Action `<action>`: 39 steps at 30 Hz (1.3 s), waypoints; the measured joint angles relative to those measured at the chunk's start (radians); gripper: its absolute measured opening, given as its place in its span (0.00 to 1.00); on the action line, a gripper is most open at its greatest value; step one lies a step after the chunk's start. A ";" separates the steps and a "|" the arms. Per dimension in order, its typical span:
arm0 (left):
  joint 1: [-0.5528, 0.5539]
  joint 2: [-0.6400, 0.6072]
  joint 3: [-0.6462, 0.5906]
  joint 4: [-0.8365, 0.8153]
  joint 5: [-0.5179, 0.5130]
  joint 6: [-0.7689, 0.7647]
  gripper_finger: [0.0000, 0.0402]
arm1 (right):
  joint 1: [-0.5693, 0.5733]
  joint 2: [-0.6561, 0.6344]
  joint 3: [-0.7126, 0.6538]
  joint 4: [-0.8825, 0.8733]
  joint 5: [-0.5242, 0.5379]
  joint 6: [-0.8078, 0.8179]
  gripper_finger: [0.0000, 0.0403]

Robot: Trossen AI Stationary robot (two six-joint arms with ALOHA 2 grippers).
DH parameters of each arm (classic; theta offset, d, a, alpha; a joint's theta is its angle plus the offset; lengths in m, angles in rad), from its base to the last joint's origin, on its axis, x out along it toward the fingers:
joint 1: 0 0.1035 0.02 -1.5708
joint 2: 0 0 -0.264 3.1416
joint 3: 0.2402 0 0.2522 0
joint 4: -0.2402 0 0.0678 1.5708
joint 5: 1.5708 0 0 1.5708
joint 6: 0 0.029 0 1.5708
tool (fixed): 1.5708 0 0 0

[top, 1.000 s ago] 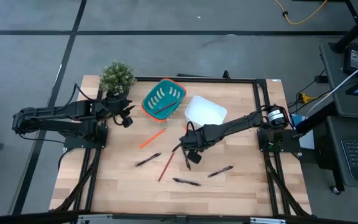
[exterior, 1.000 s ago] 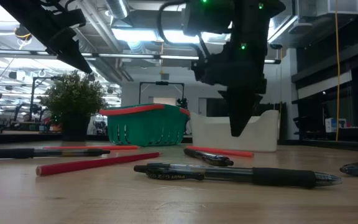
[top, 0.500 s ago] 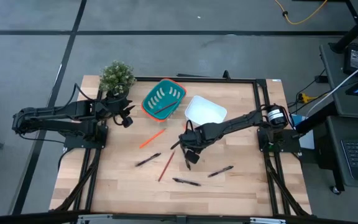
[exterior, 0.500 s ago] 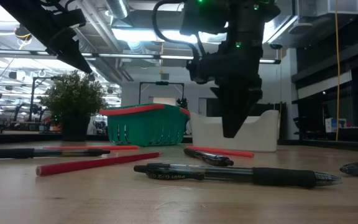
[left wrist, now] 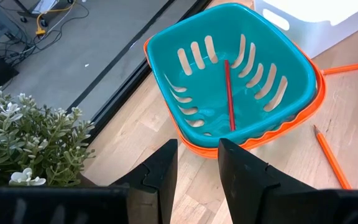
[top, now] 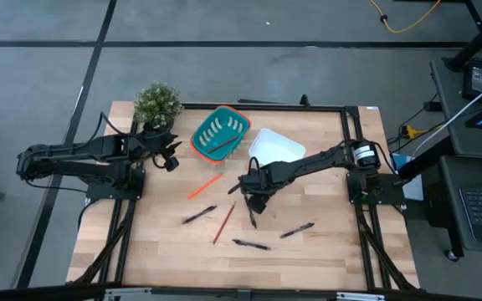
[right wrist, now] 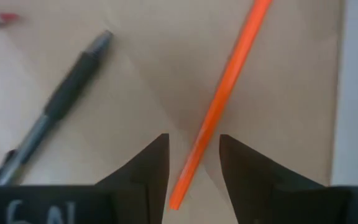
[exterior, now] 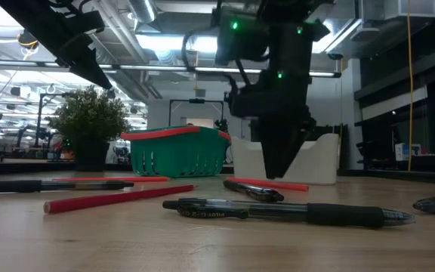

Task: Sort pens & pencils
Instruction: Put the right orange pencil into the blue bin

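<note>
High view, basket: you see one pencil inside.
White bin: empty.
Right gripper: fingers parted, straddling orange pencil near bin.
Left gripper: parted, empty.
Pens: black, mid-table.

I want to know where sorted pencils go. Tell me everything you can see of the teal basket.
The teal plastic basket with an orange rim is squarish with rounded corners and slotted walls. It stands upright on the light wooden table, between the small potted plant and the white rectangular bin. One orange-red pencil lies inside, leaning along its floor and wall. No claw touches it.
</note>
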 joint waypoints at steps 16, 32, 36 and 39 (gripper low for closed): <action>0.000 0.000 0.000 0.000 0.000 0.000 0.27 | -0.005 0.035 0.002 0.017 -0.011 0.024 0.31; 0.000 0.000 0.000 0.000 0.000 0.000 0.27 | 0.010 0.036 0.002 0.030 -0.011 0.026 0.05; 0.000 0.000 0.000 0.000 0.000 0.000 0.27 | 0.019 0.037 0.004 0.027 -0.005 0.028 0.05; 0.000 0.000 0.000 0.000 0.000 0.000 0.27 | 0.024 0.042 0.023 0.008 -0.007 0.028 0.05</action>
